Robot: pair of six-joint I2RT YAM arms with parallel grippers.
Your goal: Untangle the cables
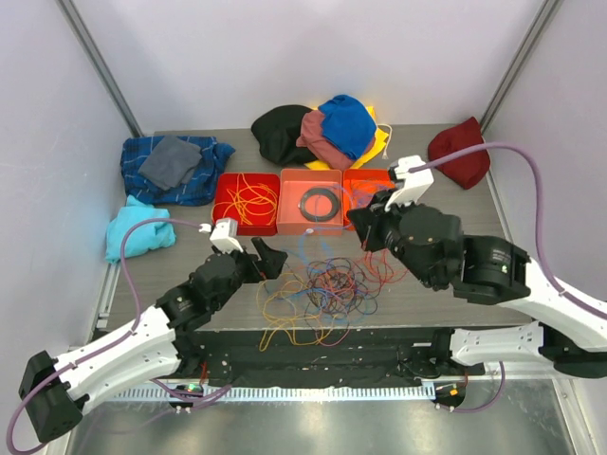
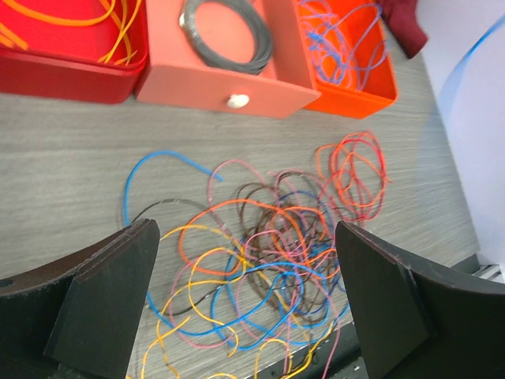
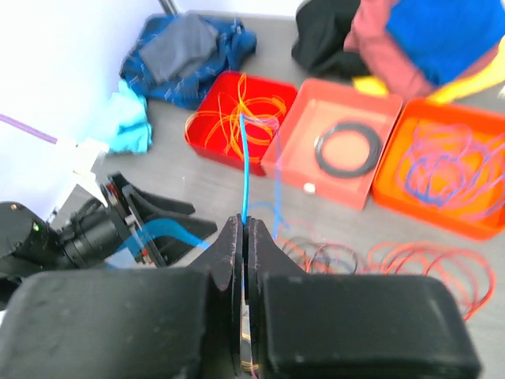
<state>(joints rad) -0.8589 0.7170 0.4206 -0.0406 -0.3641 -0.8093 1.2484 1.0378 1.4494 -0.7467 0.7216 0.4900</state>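
The cables point(image 1: 324, 284) lie in a loose tangle of orange, yellow, blue, pink and brown loops near the table's front edge; the same tangle point(image 2: 268, 253) fills the left wrist view. My left gripper point(image 1: 268, 258) hovers at its left side, jaws wide open point(image 2: 246, 233) with nothing between them. My right gripper point(image 1: 365, 232) is above the tangle's far right. Its jaws point(image 3: 245, 225) are shut on a thin blue cable point(image 3: 245, 170) that runs straight up out of them.
Three trays stand behind the tangle: a red tray point(image 1: 223, 220) with orange cables, a salmon tray point(image 1: 289, 220) with a black ring point(image 1: 319, 202), and an orange tray point(image 2: 371, 95) with blue cables. Clothes point(image 1: 322, 128) lie along the back. Some cables hang over the front edge point(image 1: 294, 332).
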